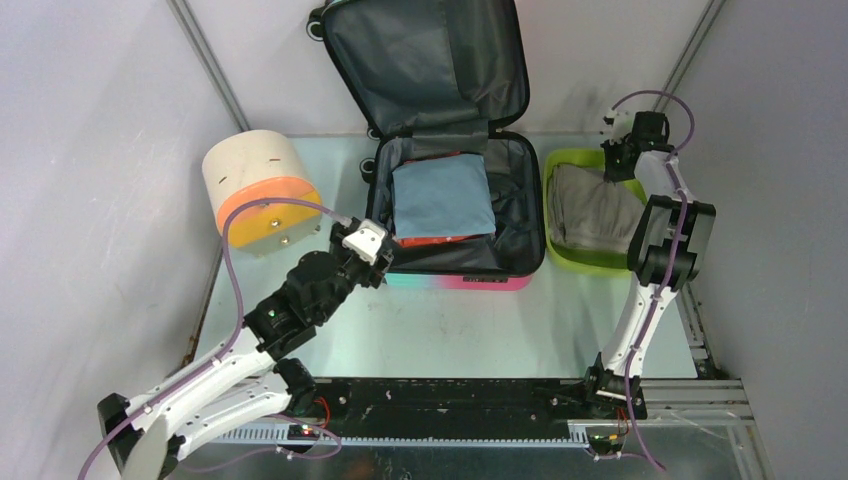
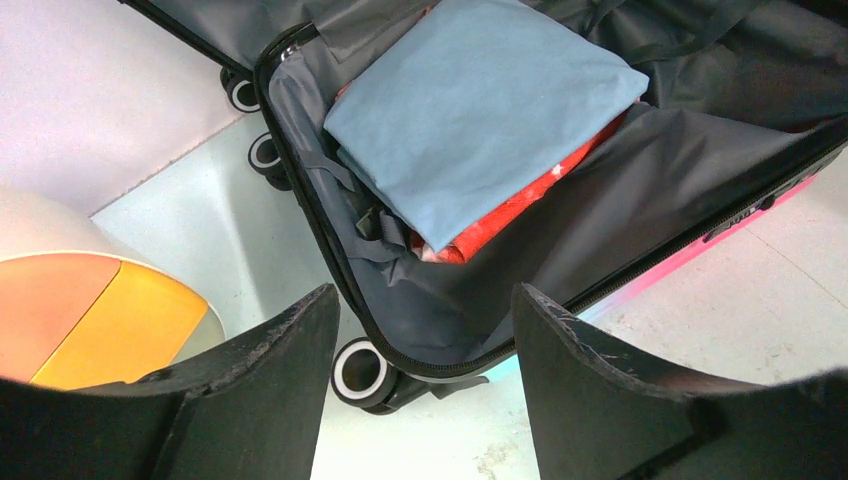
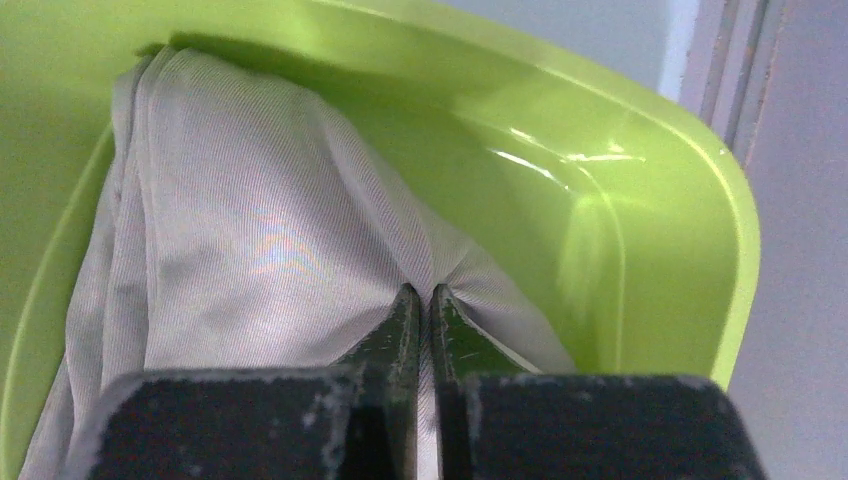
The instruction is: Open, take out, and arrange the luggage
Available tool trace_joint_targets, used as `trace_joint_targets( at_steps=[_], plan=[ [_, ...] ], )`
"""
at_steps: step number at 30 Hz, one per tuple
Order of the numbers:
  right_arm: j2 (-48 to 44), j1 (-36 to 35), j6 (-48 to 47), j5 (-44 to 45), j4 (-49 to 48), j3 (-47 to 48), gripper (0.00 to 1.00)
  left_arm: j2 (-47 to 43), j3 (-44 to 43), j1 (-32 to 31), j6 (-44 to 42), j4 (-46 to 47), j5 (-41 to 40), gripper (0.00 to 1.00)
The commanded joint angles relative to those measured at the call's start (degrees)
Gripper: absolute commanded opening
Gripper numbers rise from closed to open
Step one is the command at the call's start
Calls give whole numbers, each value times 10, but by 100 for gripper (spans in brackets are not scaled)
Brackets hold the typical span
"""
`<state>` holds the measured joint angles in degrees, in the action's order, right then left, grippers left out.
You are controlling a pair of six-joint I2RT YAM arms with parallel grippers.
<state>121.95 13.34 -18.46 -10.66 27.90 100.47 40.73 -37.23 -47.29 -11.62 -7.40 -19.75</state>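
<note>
The luggage (image 1: 521, 200) lies open on the table, its lid propped upright against the back wall. In its grey-lined base (image 2: 660, 180) a folded blue cloth (image 1: 441, 197) (image 2: 480, 110) rests on a red item (image 1: 430, 241) (image 2: 500, 225). My left gripper (image 1: 378, 262) (image 2: 425, 292) hovers open at the suitcase's front left corner, above a black wheel (image 2: 358, 372), holding nothing. My right gripper (image 1: 618, 170) (image 3: 423, 292) reaches down into the lime-green tub (image 1: 575, 262) (image 3: 640, 200) and is shut on a pinched fold of the grey cloth (image 1: 592, 210) (image 3: 250, 230) lying in it.
A cream-and-orange cylinder (image 1: 258, 190) (image 2: 90, 320) lies on its side left of the suitcase, close to my left arm. The green tub stands against the suitcase's right side. Grey walls and metal frame posts close in the table at the back and sides.
</note>
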Motion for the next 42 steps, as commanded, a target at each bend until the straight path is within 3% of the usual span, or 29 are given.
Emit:
trace_joint_targets(
  at_steps=[1, 2, 3, 5, 9, 12, 16, 20, 25, 33, 37, 42],
  plan=[
    [24, -1, 15, 27, -31, 55, 15, 5, -2, -2, -8, 14, -3, 71],
    [23, -1, 19, 36, -26, 58, 23, 6, -2, -3, -7, 14, -3, 71],
    [17, -2, 30, 39, -17, 60, 39, 6, -3, -2, -6, 11, -3, 71],
    [-4, -4, 43, 49, -4, 56, 52, 4, -5, -2, -5, 10, -2, 71],
    [-53, -11, 77, 80, 52, 47, 60, -3, -5, -2, -5, 8, 2, 71],
    [-89, -14, 116, 100, 83, 10, 55, -11, -11, -2, -2, 0, 5, 71],
    [-126, 4, 143, 96, 68, -75, 30, -32, -6, -2, -2, 4, 2, 71],
    [-108, 21, 150, 87, 63, -93, 20, -46, -2, -3, -1, 4, 9, 72],
    [-53, 32, 174, 104, 50, -78, 19, -40, -3, -3, -6, 5, 7, 72],
    [7, 37, 201, 247, 53, -33, 19, -36, -11, -3, -7, 2, 5, 73],
    [-7, 26, 199, 318, 85, -22, 18, -43, -8, -3, -5, 0, 0, 73],
    [-92, 4, 202, 301, 115, -30, 21, -53, -5, -3, -4, 4, -5, 73]
  ],
)
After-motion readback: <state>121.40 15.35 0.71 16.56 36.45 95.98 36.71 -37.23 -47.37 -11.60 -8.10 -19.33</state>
